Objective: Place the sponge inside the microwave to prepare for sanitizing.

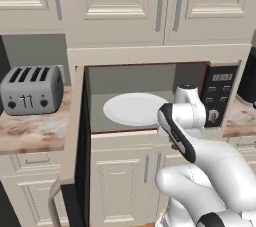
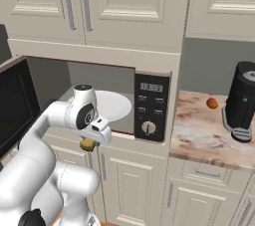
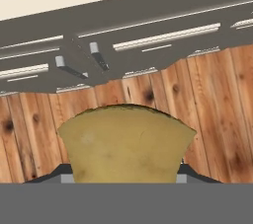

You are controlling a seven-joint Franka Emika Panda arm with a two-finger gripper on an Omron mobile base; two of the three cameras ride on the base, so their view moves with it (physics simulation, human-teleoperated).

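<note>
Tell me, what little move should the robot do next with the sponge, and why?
Probably lift the pincer up and forward toward the white plate. The sponge is already pinched but hangs below the microwave opening, in front of the lower cabinet, and the door is wide open.

The white arm folds up from the base, its wrist bent downward. The gripper [image 2: 89, 142] points toward the floor, its jaws closed on the sponge [image 2: 88, 144].
</note>
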